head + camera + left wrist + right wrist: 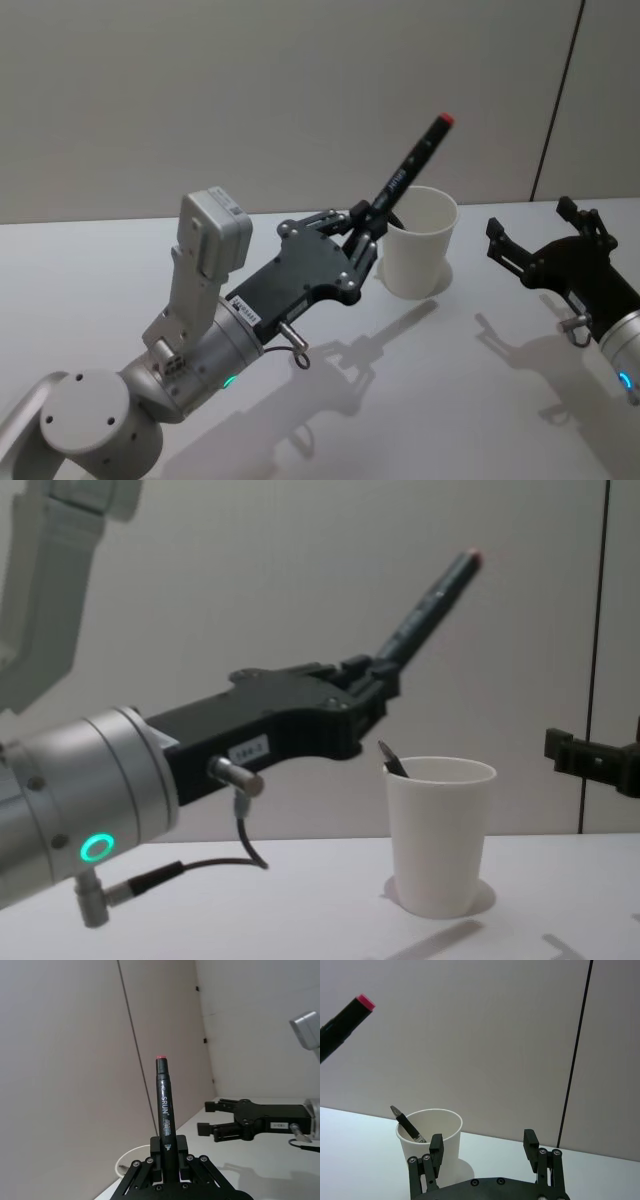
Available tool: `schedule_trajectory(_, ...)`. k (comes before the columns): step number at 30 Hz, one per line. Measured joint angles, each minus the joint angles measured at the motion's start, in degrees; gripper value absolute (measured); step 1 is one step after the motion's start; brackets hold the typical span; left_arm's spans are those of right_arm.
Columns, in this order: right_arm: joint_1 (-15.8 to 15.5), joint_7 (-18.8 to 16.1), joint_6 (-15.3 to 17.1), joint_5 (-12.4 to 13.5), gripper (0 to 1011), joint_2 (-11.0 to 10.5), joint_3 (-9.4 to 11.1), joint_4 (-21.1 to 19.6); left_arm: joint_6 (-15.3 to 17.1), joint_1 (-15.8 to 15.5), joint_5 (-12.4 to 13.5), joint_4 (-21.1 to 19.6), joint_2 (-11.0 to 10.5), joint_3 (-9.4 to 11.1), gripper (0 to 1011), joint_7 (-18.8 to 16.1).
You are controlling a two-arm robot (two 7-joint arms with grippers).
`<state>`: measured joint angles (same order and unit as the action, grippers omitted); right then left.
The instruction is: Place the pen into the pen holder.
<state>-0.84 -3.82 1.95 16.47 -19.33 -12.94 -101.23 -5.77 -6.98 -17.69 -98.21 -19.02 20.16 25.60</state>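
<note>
- The left gripper (368,232) is clamped on the black marker pen with a red end cap (412,165), holding it above the white table (450,400).
- The pen's long axis slants up and rightward over the white paper cup pen holder (418,262). The cup stands just right of the gripper, and a dark pen (407,1125) leans inside it.
- The right gripper (535,232) sits farther right, fingers spread and empty.

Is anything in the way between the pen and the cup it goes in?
Nothing blocks it. The left tool holds the pen tilted, close by the cup, whose mouth is open. Another pen already leans inside against the rim, but seems to leave room. The right tool sits open off to the side.
</note>
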Motion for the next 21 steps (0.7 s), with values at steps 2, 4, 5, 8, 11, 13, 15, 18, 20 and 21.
schedule_trajectory(2,0.0,0.0,0.0,0.0,1001,0.0,0.0,0.0,0.02,-0.32,0.23,0.45,0.2,0.24,178,1.4)
schedule_trajectory(4,0.0,0.0,0.0,0.0,1001,0.0,0.0,0.0,0.06,-0.64,0.39,0.82,0.4,0.45,177,2.45)
schedule_trajectory(5,0.0,0.0,0.0,0.0,1001,0.0,0.0,0.0,0.08,-0.73,0.43,0.97,0.45,0.5,178,2.74)
schedule_trajectory(8,0.0,0.0,0.0,0.0,1001,0.0,0.0,0.0,0.19,-1.05,0.6,1.4,0.69,0.72,179,3.88)
schedule_trajectory(11,0.0,0.0,0.0,0.0,1001,0.0,0.0,0.0,0.26,-1.3,0.72,1.68,0.85,0.88,178,4.73)
schedule_trajectory(13,0.0,0.0,0.0,0.0,1001,0.0,0.0,0.0,0.31,-1.46,0.79,1.87,0.96,0.97,178,5.22)
schedule_trajectory(15,0.0,0.0,0.0,0.0,1001,0.0,0.0,0.0,0.33,-1.55,0.83,1.98,1.02,1.04,179,5.49)
schedule_trajectory(18,-0.01,-0.05,0.0,0.04,1001,-0.01,0.0,-0.04,0.38,-1.71,0.91,2.16,1.12,1.13,178,6.0)
schedule_trajectory(20,-0.06,-0.24,0.0,0.22,1001,-0.06,0.04,-0.12,0.4,-1.81,0.95,2.27,1.17,1.18,179,6.3)
schedule_trajectory(21,-0.08,-0.36,0.0,0.34,1001,-0.1,0.06,-0.2,0.4,-1.84,0.96,2.3,1.19,1.2,178,6.4)
